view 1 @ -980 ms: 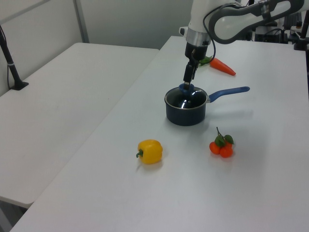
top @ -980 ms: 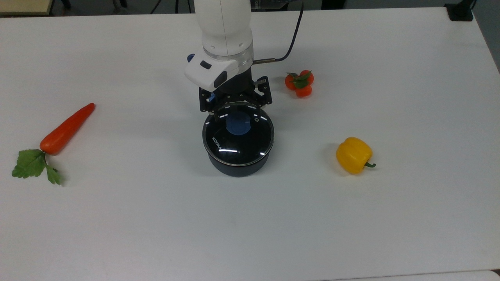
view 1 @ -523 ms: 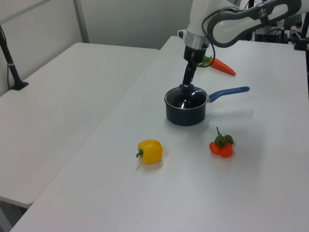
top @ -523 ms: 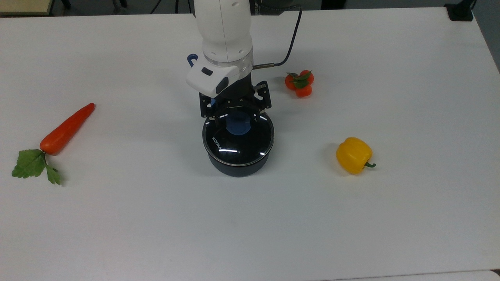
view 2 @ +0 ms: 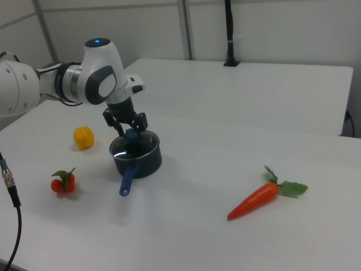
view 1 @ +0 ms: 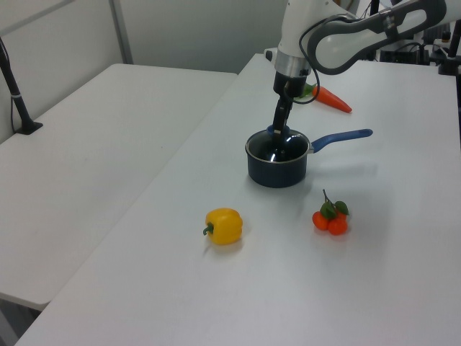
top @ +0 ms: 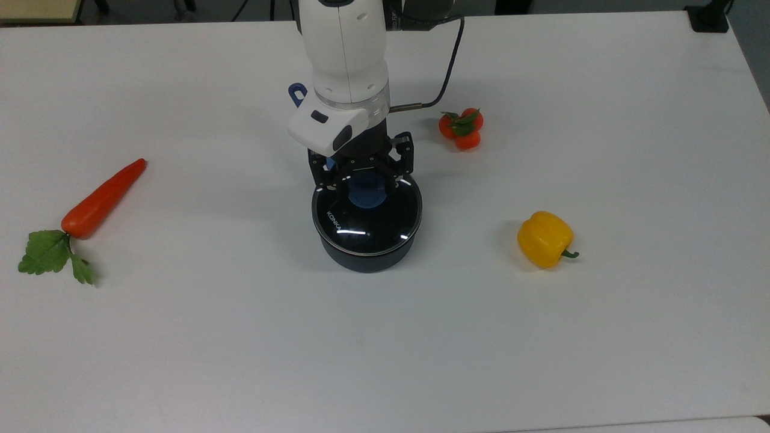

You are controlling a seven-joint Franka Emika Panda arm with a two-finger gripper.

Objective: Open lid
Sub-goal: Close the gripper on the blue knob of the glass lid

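The glass lid [top: 368, 221] with its blue knob [top: 367, 193] lies flat on the dark blue saucepan [top: 367, 260] at the table's middle. My gripper [top: 367, 180] points straight down over the knob, open, with one finger on each side of it and close to the glass. In the right view the gripper [view 2: 131, 131] straddles the knob [view 2: 131, 136] above the lid [view 2: 134, 149]. The left view has the gripper [view 1: 277, 130] down at the lid [view 1: 278, 148], and the pan's long blue handle [view 1: 343, 136] points to the left view's right.
A carrot [top: 102, 198] lies at the top view's left, a cluster of small tomatoes [top: 461, 128] just right of the arm, and a yellow pepper [top: 544, 239] further right. A dark cable [top: 448, 66] hangs from the arm. The white table [top: 385, 349] is bare in front.
The gripper has come down over the lid, and its fingers now sit lower around the blue knob. The lid and the pan have stayed in place.
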